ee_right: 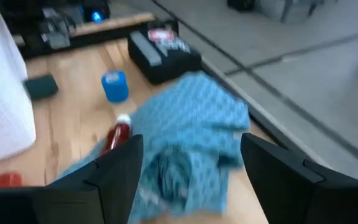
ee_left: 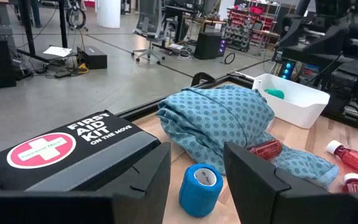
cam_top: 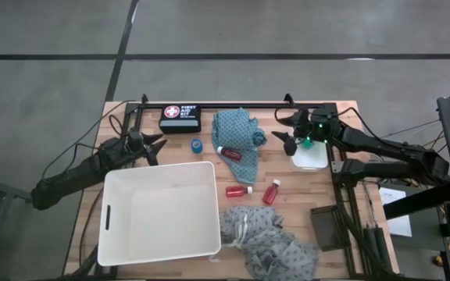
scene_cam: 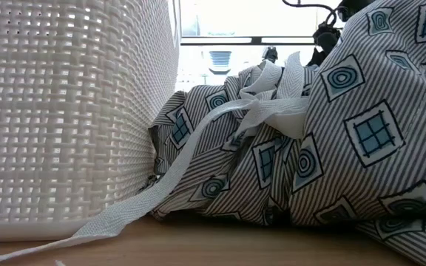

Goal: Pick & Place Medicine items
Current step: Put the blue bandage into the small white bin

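Note:
My left gripper [cam_top: 159,148] [ee_left: 194,180] is open near the table's far left. It points at the blue roll [cam_top: 197,145] [ee_left: 201,186], which stands on end a short way ahead of its fingertips. My right gripper [cam_top: 281,131] [ee_right: 191,168] is open and hovers by the teal cloth [cam_top: 237,133]. One red bottle [cam_top: 229,153] [ee_right: 118,134] lies against that cloth's edge. Two more red bottles [cam_top: 238,190] [cam_top: 272,192] lie on the bare wood. The teal-green roll [ee_left: 275,93] sits in a small white tray [cam_top: 312,158].
A big white basket [cam_top: 161,211] fills the near left. A black first aid kit [cam_top: 180,119] lies at the far edge. Grey patterned cloths [cam_top: 268,238] [scene_cam: 331,148] are heaped at the near edge and, with the basket wall [scene_cam: 65,111], block the low view.

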You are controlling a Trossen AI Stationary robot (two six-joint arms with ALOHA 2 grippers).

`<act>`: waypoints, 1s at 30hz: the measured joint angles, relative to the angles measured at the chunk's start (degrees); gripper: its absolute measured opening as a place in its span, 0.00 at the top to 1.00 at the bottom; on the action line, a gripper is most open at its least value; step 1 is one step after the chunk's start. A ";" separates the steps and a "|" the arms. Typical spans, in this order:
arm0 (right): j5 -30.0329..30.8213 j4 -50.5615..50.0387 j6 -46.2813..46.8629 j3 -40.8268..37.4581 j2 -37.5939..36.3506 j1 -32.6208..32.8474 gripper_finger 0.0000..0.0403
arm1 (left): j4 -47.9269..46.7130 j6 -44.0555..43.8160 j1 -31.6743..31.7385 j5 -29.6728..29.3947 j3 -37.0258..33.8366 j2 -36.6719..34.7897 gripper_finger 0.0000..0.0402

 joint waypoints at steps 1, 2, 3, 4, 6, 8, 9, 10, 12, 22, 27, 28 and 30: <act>-0.58 1.65 -0.80 0.22 0.66 -0.36 0.33 | 0.00 -0.02 -0.01 -0.01 0.00 0.00 0.62; -1.22 2.98 -1.50 0.47 1.33 -0.61 0.33 | 0.00 -0.02 -0.01 -0.01 0.00 0.00 0.62; -1.65 3.89 -2.40 0.68 1.99 -0.72 0.33 | 0.00 -0.01 -0.02 -0.01 -0.01 0.00 0.62; -2.06 4.62 -3.37 0.87 2.69 -0.81 0.33 | 0.00 0.00 0.00 0.00 -0.01 0.00 0.62; -3.13 4.79 -5.61 1.32 4.01 -1.26 0.33 | 0.00 -0.02 0.00 0.00 0.01 0.00 0.62; -4.39 4.73 -6.68 2.12 5.25 -2.16 0.34 | 0.00 0.00 -0.02 -0.01 -0.01 0.02 0.62; -5.30 4.79 -6.92 2.67 5.89 -2.65 0.35 | 0.00 -0.01 0.00 -0.02 -0.01 0.02 0.62; -6.19 5.04 -7.09 3.25 6.58 -3.09 0.35 | 0.00 -0.01 -0.02 0.00 0.00 0.02 0.62; -7.76 5.10 -7.10 4.11 8.09 -3.89 0.36 | 0.00 0.00 -0.01 0.00 -0.01 0.02 0.62; -10.57 4.83 -10.05 6.92 12.64 -6.16 0.36 | 0.00 -0.01 -0.01 -0.01 0.01 0.02 0.62; -10.41 4.68 -10.08 7.60 12.79 -6.10 0.35 | 0.00 -0.02 -0.01 0.00 -0.01 0.02 0.62; -10.41 4.68 -10.06 7.70 12.79 -6.12 0.35 | 0.00 0.00 -0.01 -0.01 -0.01 0.02 0.62; -10.39 4.68 -9.97 7.97 12.79 -6.12 0.35 | 0.00 -0.01 -0.01 -0.01 -0.01 0.02 0.62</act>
